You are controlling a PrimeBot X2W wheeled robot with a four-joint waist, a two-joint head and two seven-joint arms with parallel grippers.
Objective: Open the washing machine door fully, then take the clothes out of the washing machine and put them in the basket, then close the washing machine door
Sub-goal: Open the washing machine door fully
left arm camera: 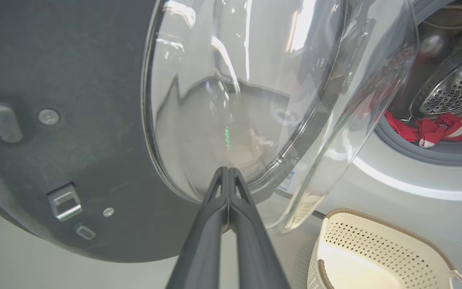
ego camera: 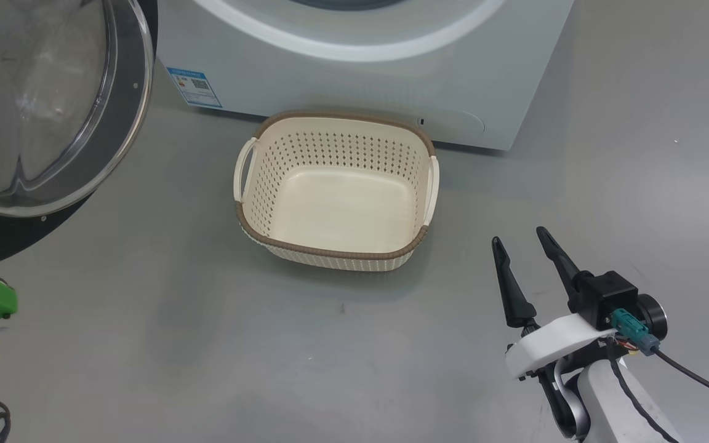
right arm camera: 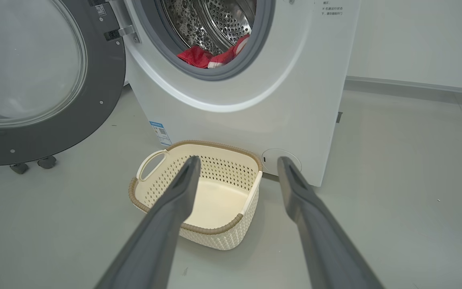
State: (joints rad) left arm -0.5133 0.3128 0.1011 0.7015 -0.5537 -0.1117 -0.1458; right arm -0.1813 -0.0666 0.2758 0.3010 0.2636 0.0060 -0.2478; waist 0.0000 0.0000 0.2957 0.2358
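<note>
**Grey floor (ego camera: 145, 344), door stage nearly done**

Bare grey floor, pale wall behind the washing machine (right arm camera: 255, 112).

- Washing machine door (right arm camera: 106, 100): swung well out from the machine's front on its hinge side, inner glass bowl showing.
- Left tool (left arm camera: 228, 172): clenched, fingers pressed together, grasping nothing. The tips are at the lower edge of the glass bowl; contact can't be told.
- Right tool (right arm camera: 237, 162): released, fingers spread, empty. It hovers in front of the machine, to the right of the basket on its near side.
- Basket (ego camera: 336, 252): on the floor just before the machine's front, below the drum mouth, nothing in it.
- Clothes (right arm camera: 199, 56): red heap inside the drum, against the grey seal's lower lip.

Judgement: door opening is the step in hand. Next, an open tool must reach into the drum for the red fabric, clearing the seal.
</note>
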